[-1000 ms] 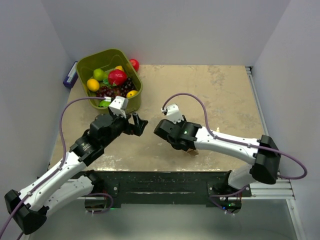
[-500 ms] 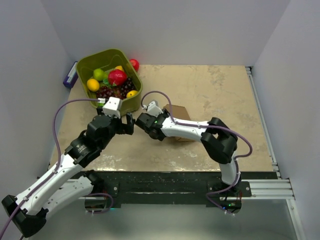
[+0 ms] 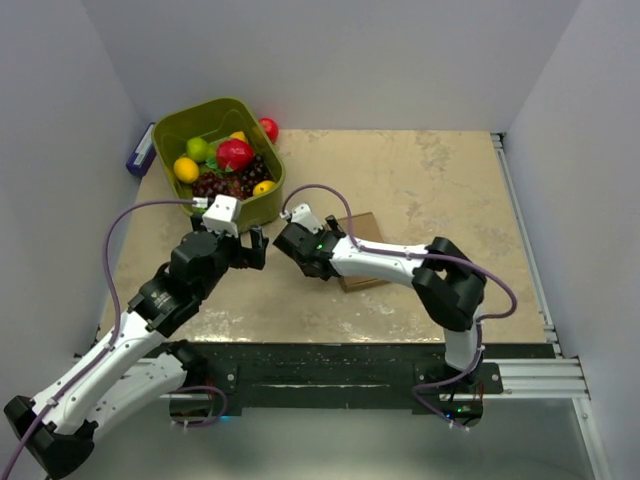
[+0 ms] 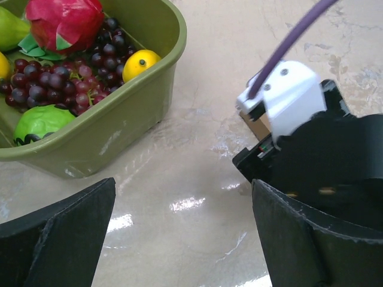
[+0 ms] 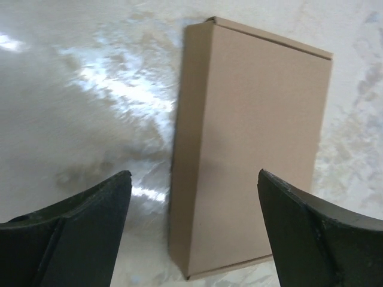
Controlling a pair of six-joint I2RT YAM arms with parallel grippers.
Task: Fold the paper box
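Note:
The paper box is a plain brown closed cardboard block lying on the table. It lies below and beyond my right gripper, whose jaws stand wide open above its near end without touching it. From above, the paper box shows partly under the right forearm, with the right gripper at its left end. My left gripper hovers open and empty just left of the right wrist. In the left wrist view, the left gripper spans bare table, and a sliver of the paper box peeks out behind the right wrist.
The olive-green bin of fruit stands at the back left, close to both wrists; its wall fills the left wrist view's upper left. A red ball lies behind it and a blue object to its left.
The right arm swung from front centre to the left with the box, then its jaws opened and let the box down flat on the table. The left gripper shifted slightly left and stayed open.

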